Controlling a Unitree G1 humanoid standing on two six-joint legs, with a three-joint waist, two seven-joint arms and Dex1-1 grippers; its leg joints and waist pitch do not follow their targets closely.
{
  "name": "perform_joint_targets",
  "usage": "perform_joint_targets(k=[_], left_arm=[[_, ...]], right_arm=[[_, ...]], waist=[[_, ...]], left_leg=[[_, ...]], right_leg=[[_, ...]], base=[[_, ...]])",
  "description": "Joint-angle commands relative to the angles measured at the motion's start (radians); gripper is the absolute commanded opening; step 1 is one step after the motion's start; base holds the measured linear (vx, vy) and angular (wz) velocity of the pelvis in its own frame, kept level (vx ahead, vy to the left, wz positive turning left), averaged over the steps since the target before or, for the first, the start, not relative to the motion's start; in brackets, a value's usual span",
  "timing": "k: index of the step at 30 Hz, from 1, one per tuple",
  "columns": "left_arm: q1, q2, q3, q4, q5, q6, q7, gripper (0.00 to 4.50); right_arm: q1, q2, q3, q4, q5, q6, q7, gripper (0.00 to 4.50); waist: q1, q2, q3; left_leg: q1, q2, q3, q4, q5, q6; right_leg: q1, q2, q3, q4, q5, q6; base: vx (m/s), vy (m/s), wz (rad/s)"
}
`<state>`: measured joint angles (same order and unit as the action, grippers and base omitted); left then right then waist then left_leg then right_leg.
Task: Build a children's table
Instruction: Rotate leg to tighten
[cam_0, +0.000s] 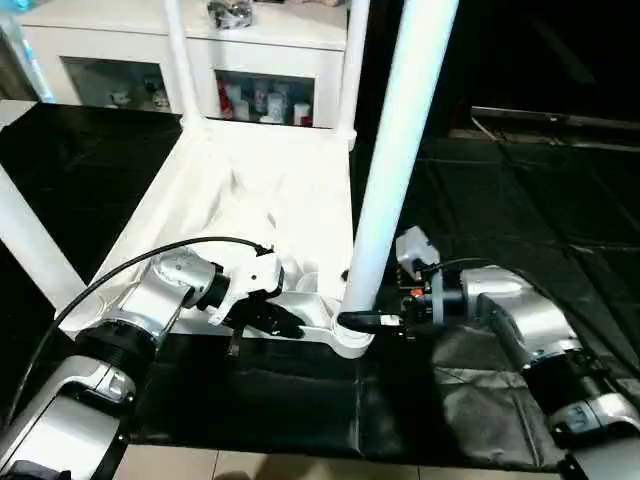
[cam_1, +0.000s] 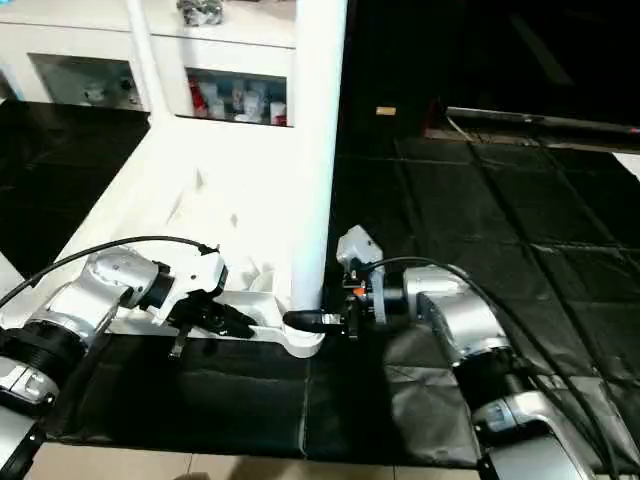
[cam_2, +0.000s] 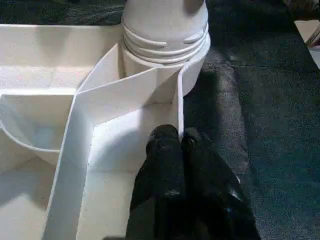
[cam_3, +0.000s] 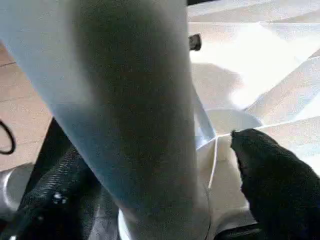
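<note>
Low in the frame, the left gripper (cam_0: 285, 322), fingers pressed together, grips the tabletop (cam_0: 250, 190) rim. Right gripper (cam_0: 362, 322) stands wide around the near leg (cam_0: 395, 150), seated in its socket. Farther legs (cam_0: 178, 60) stand too; assembly looks nearly done.

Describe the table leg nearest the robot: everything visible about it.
The nearest leg is a long, smooth white plastic tube, standing nearly upright and tilted slightly. Its ridged base sits in the near corner socket of the upturned table top. The right hand straddles its base, one black finger on each side.
</note>
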<state>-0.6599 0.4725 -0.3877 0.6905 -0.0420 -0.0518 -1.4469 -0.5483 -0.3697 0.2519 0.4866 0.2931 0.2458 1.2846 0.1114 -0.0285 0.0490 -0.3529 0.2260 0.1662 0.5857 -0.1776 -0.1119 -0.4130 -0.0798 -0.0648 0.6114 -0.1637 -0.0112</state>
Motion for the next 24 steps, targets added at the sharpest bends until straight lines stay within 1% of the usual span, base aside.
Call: perform_joint_targets(k=[1,2,3,4,5,7,8,9,10,12,14,15,16,17,18,19,21,24], left_arm=[[-0.008,0.001,-0.004,-0.030,0.010,0.012,-0.011,0.00],[-0.008,0.002,0.001,-0.030,0.009,0.016,-0.008,0.00],[-0.008,0.003,0.006,-0.032,0.008,0.019,-0.007,0.00],[-0.008,0.003,0.007,-0.033,0.008,0.020,-0.005,0.00],[-0.007,0.005,0.015,-0.039,0.005,0.028,0.003,0.00],[-0.006,0.006,0.018,-0.044,0.003,0.033,0.005,0.00],[-0.006,0.008,0.026,-0.051,-0.004,0.043,0.008,0.00],[-0.006,0.008,0.026,-0.051,-0.004,0.043,0.008,0.00],[-0.006,0.010,0.032,-0.055,-0.009,0.052,0.010,0.00],[-0.004,0.015,0.041,-0.064,-0.015,0.064,0.015,0.00],[-0.001,0.017,0.043,-0.069,-0.015,0.068,0.017,0.00],[0.001,0.018,0.045,-0.072,-0.016,0.071,0.019,0.00],[0.004,0.018,0.046,-0.075,-0.017,0.073,0.019,0.00],[0.007,0.018,0.048,-0.080,-0.018,0.077,0.020,0.00],[0.008,0.018,0.049,-0.082,-0.019,0.079,0.021,0.00],[0.012,0.016,0.052,-0.087,-0.022,0.084,0.024,0.00],[0.015,0.016,0.054,-0.092,-0.023,0.089,0.026,0.00],[0.022,0.008,0.064,-0.105,-0.030,0.111,0.049,0.00]], right_arm=[[-0.019,-0.009,0.007,0.018,-0.004,-0.006,0.035,3.84],[-0.019,-0.009,0.008,0.021,-0.003,-0.006,0.039,3.70],[-0.021,-0.008,0.007,0.027,-0.004,-0.010,0.043,3.70],[-0.021,-0.007,0.008,0.029,-0.004,-0.011,0.044,3.54],[-0.020,-0.004,0.008,0.037,-0.006,-0.015,0.050,3.54],[-0.020,-0.002,0.008,0.039,-0.007,-0.017,0.052,3.31],[-0.017,-0.001,0.008,0.035,-0.005,-0.012,0.056,3.23],[-0.017,-0.001,0.008,0.035,-0.005,-0.012,0.056,3.23],[-0.016,0.000,0.008,0.031,-0.003,-0.008,0.058,3.11],[-0.013,0.001,0.005,0.026,-0.004,-0.003,0.066,2.87],[-0.009,0.002,0.004,0.021,-0.004,0.000,0.070,2.77],[-0.006,0.001,0.004,0.016,-0.004,0.001,0.072,2.53],[-0.004,0.001,0.004,0.013,-0.003,0.004,0.074,2.53],[-0.002,0.001,0.004,0.010,-0.002,0.005,0.075,2.38],[-0.001,0.001,0.004,0.009,-0.002,0.006,0.075,2.38],[0.002,0.002,0.003,0.004,-0.001,0.008,0.075,2.25],[0.004,0.003,0.001,0.001,0.000,0.011,0.075,2.15],[0.014,0.007,-0.004,-0.014,0.007,0.023,0.069,2.12]], waist=[[-0.008,0.004,-0.066],[-0.007,0.004,-0.066],[-0.007,0.005,-0.066],[-0.007,0.005,-0.066],[-0.008,0.005,-0.066],[-0.008,0.004,-0.066],[-0.009,0.007,-0.066],[-0.009,0.007,-0.066],[-0.009,0.008,-0.066],[-0.010,0.005,-0.066],[-0.011,0.005,-0.065],[-0.012,0.004,-0.065],[-0.013,0.004,-0.065],[-0.014,0.004,-0.065],[-0.014,0.004,-0.065],[-0.016,0.004,-0.065],[-0.016,0.005,-0.065],[-0.017,0.004,-0.065]], left_leg=[[0.003,0.003,0.015,-0.067,-0.221,0.015],[0.004,0.003,0.015,-0.067,-0.224,0.015],[0.003,0.002,0.015,-0.066,-0.227,0.015],[0.003,0.002,0.015,-0.067,-0.227,0.014],[0.004,0.002,0.015,-0.067,-0.229,0.014],[0.003,0.002,0.015,-0.067,-0.232,0.011],[0.004,0.002,0.015,-0.067,-0.234,0.011],[0.004,0.002,0.015,-0.067,-0.234,0.011],[0.004,0.002,0.014,-0.067,-0.236,0.011],[0.004,0.002,0.014,-0.067,-0.238,0.011],[0.002,0.002,0.014,-0.068,-0.237,0.012],[0.003,0.002,0.014,-0.068,-0.234,0.012],[0.002,0.001,0.014,-0.068,-0.234,0.013],[0.002,0.002,0.014,-0.068,-0.234,0.013],[0.002,0.002,0.013,-0.068,-0.234,0.013],[0.002,0.002,0.014,-0.068,-0.234,0.013],[0.003,0.002,0.014,-0.068,-0.236,0.014],[0.002,0.002,0.014,-0.068,-0.234,0.014]], right_leg=[[0.056,-0.044,0.037,-0.063,-0.222,-0.211],[0.056,-0.045,0.037,-0.064,-0.229,-0.210],[0.057,-0.045,0.037,-0.066,-0.235,-0.209],[0.057,-0.046,0.037,-0.066,-0.239,-0.208],[0.056,-0.045,0.036,-0.067,-0.246,-0.207],[0.056,-0.045,0.036,-0.067,-0.256,-0.206],[0.055,-0.045,0.036,-0.068,-0.260,-0.203],[0.055,-0.045,0.036,-0.068,-0.260,-0.203],[0.055,-0.045,0.036,-0.068,-0.261,-0.203],[0.055,-0.044,0.036,-0.068,-0.263,-0.203],[0.055,-0.044,0.036,-0.068,-0.265,-0.202],[0.055,-0.044,0.035,-0.068,-0.266,-0.201],[0.055,-0.043,0.035,-0.068,-0.268,-0.200],[0.055,-0.044,0.036,-0.069,-0.271,-0.199],[0.055,-0.044,0.036,-0.069,-0.271,-0.198],[0.055,-0.044,0.036,-0.069,-0.269,-0.199],[0.054,-0.043,0.036,-0.069,-0.271,-0.200],[0.054,-0.043,0.036,-0.068,-0.263,-0.202]], base=[[0.000,0.000,0.00],[0.000,0.000,0.00],[0.000,0.000,0.00],[0.000,0.000,0.00],[0.000,0.000,0.00],[0.000,0.000,0.00],[0.000,0.000,0.00],[0.000,0.000,0.00],[0.000,0.000,0.00],[0.000,0.000,0.00],[0.000,0.000,0.00],[0.000,0.000,0.00],[0.000,0.000,0.00],[0.000,0.000,0.00],[0.000,0.000,0.00],[0.000,0.000,0.00],[0.000,0.000,0.00],[0.000,0.000,0.00]])
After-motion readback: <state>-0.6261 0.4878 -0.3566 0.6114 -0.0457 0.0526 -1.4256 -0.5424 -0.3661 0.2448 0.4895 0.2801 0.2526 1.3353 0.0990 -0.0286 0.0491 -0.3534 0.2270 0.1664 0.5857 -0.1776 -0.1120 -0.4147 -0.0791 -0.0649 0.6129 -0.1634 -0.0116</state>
